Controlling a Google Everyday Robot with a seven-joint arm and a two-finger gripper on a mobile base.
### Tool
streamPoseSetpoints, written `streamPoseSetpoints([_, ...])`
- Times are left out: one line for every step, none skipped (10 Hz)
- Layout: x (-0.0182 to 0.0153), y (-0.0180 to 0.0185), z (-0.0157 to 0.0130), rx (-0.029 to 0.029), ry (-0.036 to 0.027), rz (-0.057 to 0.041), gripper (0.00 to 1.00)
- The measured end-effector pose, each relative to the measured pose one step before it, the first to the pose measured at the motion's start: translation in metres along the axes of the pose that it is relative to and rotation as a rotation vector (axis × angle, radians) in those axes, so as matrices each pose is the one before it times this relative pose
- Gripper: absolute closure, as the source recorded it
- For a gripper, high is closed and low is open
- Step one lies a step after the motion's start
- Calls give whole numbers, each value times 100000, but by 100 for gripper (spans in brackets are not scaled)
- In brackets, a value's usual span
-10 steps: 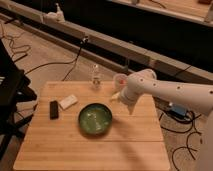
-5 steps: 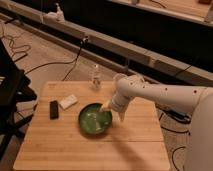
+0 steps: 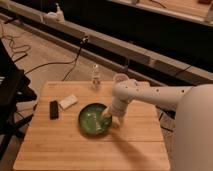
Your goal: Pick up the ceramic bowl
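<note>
The ceramic bowl (image 3: 91, 119) is a wide, shallow, glossy dark green bowl with a paler centre. It sits near the middle of the wooden table (image 3: 90, 150). My gripper (image 3: 109, 117) is at the end of the white arm that reaches in from the right. It is down at the bowl's right rim. The gripper's end covers part of that rim.
A small pale pinkish cup (image 3: 119, 79) stands at the table's back edge, behind the arm. A small clear bottle (image 3: 95, 76) stands to its left. A white packet (image 3: 68, 102) and a black block (image 3: 53, 109) lie left of the bowl. Cables run across the floor behind.
The arm has swung left and down from beside the cup to the bowl's right rim. The bowl and the other objects have stayed in place.
</note>
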Motion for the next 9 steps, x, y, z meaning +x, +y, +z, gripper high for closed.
streamPoseSetpoints([-281, -121, 261, 1259, -488, 300, 56])
streamPoseSetpoints([-392, -11, -49, 697, -939, 436, 68])
streamPoseSetpoints([-402, 280, -471, -428, -1357, 295, 78])
streamPoseSetpoints([-652, 172, -880, -661, -2350, 512, 88])
streamPoseSetpoints([-527, 58, -840, -791, -2000, 649, 95])
streamPoseSetpoints([-1175, 153, -1918, -2328, -4146, 1763, 100])
streamPoseSetpoints([-746, 27, -1353, -1744, -2571, 1319, 100])
streamPoseSetpoints([-953, 237, -2018, -3138, -3415, 1750, 100])
streamPoseSetpoints([-640, 397, -1628, -2967, -2609, 779, 100])
